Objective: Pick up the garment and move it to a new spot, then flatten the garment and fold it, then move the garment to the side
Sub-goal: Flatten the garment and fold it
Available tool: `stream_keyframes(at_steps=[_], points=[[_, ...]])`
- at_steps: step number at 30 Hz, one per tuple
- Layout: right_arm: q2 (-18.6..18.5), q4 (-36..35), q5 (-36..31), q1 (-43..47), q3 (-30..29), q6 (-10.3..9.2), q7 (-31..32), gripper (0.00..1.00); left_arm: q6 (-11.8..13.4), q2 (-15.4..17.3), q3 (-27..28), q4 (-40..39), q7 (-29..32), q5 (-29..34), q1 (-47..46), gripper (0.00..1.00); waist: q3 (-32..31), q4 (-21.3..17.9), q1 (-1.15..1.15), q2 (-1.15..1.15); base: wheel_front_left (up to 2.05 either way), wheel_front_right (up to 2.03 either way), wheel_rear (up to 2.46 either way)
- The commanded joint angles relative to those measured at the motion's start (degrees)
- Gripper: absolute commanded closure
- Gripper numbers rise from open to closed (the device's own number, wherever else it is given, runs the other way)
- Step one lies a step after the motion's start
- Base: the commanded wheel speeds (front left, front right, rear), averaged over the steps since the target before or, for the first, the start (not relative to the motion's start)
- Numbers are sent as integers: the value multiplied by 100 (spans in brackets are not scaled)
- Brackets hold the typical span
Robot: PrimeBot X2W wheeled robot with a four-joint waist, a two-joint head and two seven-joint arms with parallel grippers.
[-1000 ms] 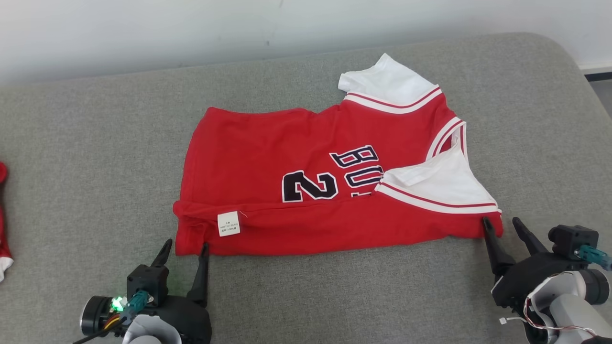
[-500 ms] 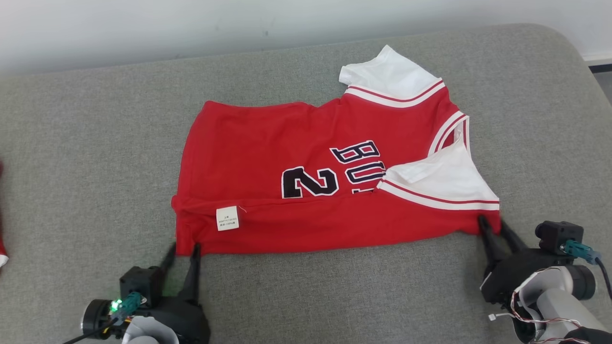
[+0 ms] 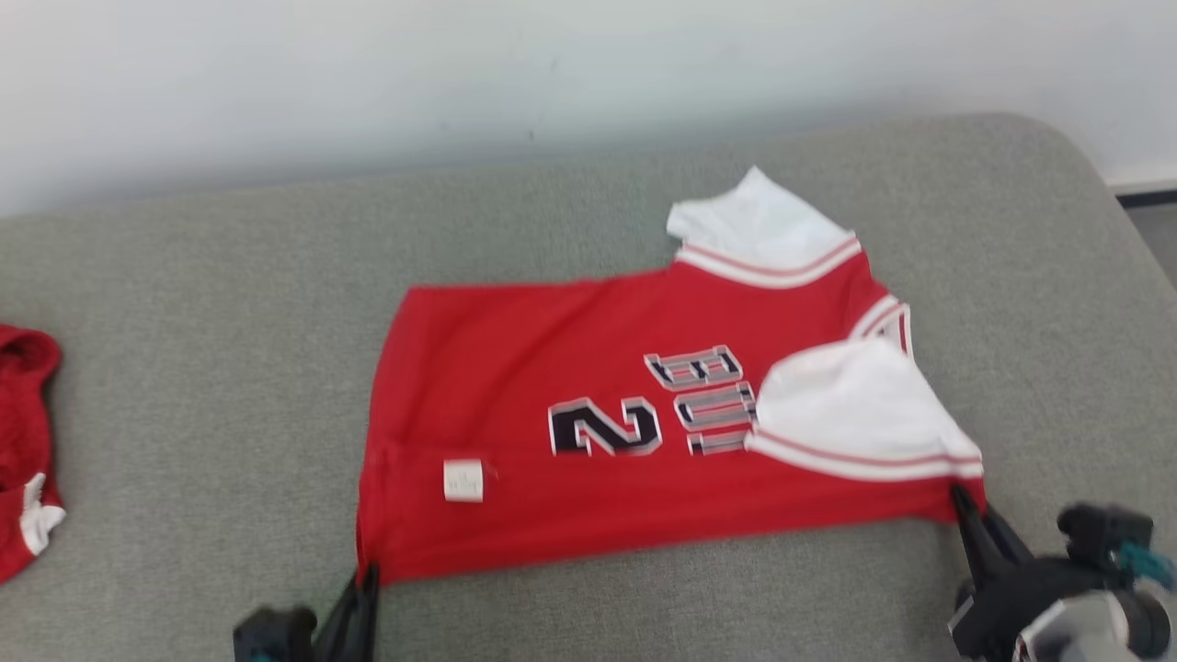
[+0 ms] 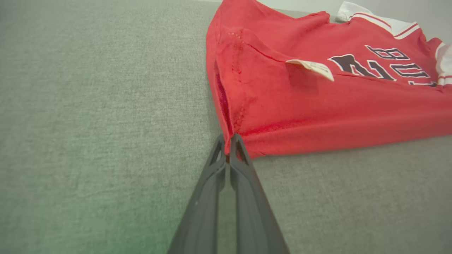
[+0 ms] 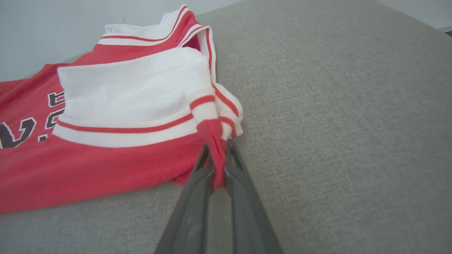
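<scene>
Plainly, the left pincer (image 4: 229,139) was shut tight on the near hem corner of the jersey (image 3: 552,377), its two dark fingers pressed together with red cloth nipped at the tips; the right pincer (image 5: 218,144) was likewise clamped on a pinch of red fabric at the near shoulder corner, just below the striped white trim, the cloth drawn up between its fingers. Between the two grips the jersey's near side ran as a folded red band with bare grey bench top in front of it; a small white label (image 3: 463,480) sat on that band toward the hem end, one side lifted off the cloth in the left wrist view. Beyond the band came a dark number 2 (image 3: 604,428) and dark letters with pale outlines; a white sleeve (image 3: 851,405) lay folded over the chest beside the letters; a second sleeve (image 3: 759,221) jutted toward the back edge. Overall the jersey lay spread right of the bench's middle, collar end toward the right edge; a crumpled red garment (image 3: 23,441) sat at the left edge, well apart; a pale wall (image 3: 368,83) rose behind the back edge.
</scene>
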Motion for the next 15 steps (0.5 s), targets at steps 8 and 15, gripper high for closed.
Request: stream_keyframes(at_steps=[8,15], points=[[-82,-726,62,1108,-452,-16,201,100,301,92,65,-714,23,-158,962,100,-387,214,0,0,0,0,0],[133,-1418,-284,1797,-1070,-16,550,51,374,54,86,-946,44,-211,1237,0,-529,249,0,0,0,0,0]])
